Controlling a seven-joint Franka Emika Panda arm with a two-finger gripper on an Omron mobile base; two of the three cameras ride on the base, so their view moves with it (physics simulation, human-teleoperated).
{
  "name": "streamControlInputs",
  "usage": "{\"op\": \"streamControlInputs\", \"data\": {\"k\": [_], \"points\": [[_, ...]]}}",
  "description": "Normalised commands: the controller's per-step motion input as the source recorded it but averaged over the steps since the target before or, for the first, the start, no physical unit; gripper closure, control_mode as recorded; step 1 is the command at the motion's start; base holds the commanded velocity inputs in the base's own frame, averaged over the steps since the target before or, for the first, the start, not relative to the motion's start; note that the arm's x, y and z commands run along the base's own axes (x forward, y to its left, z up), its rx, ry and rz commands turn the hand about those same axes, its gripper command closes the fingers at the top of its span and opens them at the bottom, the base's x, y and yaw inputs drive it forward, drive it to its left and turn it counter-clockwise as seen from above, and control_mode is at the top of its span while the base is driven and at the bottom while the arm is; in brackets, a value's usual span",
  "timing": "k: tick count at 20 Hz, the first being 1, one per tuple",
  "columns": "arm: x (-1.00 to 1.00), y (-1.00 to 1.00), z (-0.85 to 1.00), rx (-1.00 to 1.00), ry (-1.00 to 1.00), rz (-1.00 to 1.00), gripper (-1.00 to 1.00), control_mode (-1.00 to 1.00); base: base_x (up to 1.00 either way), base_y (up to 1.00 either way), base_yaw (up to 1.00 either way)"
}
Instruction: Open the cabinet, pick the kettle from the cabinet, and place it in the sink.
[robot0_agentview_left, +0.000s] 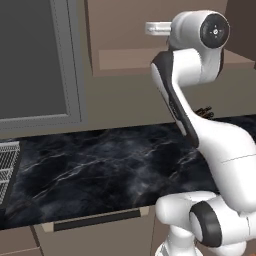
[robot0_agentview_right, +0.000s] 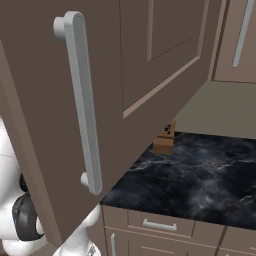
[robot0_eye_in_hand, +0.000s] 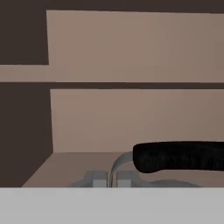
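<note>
The cabinet (robot0_eye_in_hand: 131, 118) stands open, and the hand view looks in at its pale brown shelves and back wall. Its door (robot0_agentview_right: 150, 60) is swung wide toward the right base camera, with the long silver bar handle (robot0_agentview_right: 82, 105) close up. The kettle's black grip (robot0_eye_in_hand: 179, 157) lies across the lower right of the hand view, and a thin silver strut (robot0_eye_in_hand: 120, 161) curves down from it. My gripper (robot0_eye_in_hand: 111, 179) is shut on that strut, with a grey fingertip on each side. In the left base view my arm reaches up into the cabinet (robot0_agentview_left: 130, 57). The sink is out of view.
A black marble counter (robot0_agentview_left: 100, 165) runs below the cabinet. A grey wire dish rack (robot0_agentview_left: 7, 170) sits at its left end under a window (robot0_agentview_left: 35, 60). A wooden knife block (robot0_agentview_right: 164, 140) stands at the back. Drawers (robot0_agentview_right: 160, 225) lie under the counter.
</note>
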Motion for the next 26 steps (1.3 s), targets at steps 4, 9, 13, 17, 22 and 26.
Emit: {"op": "streamControlInputs", "data": {"k": [4, 9, 13, 17, 22, 26], "points": [[-0.71, 0.15, -0.23, 0.00, -0.04, -0.09, 1.00, -1.00, 0.00, 0.00, 0.00], [-0.62, 0.12, -0.24, 0.00, 0.00, -0.12, 1.00, -1.00, 0.00, 0.00, 0.00], [-0.45, 0.13, -0.38, 0.00, 0.00, -0.07, 1.00, -1.00, 0.00, 0.00, 0.00], [-0.36, 0.10, -0.49, 0.04, -0.03, -0.01, 1.00, -1.00, 0.00, 0.00, 0.00], [-0.25, 0.05, -0.46, 0.08, -0.01, -0.02, 1.00, -1.00, 0.00, 0.00, 0.00], [-0.11, -0.03, -0.40, 0.16, 0.00, 0.00, 1.00, -1.00, 0.00, 0.00, 0.00]]}}
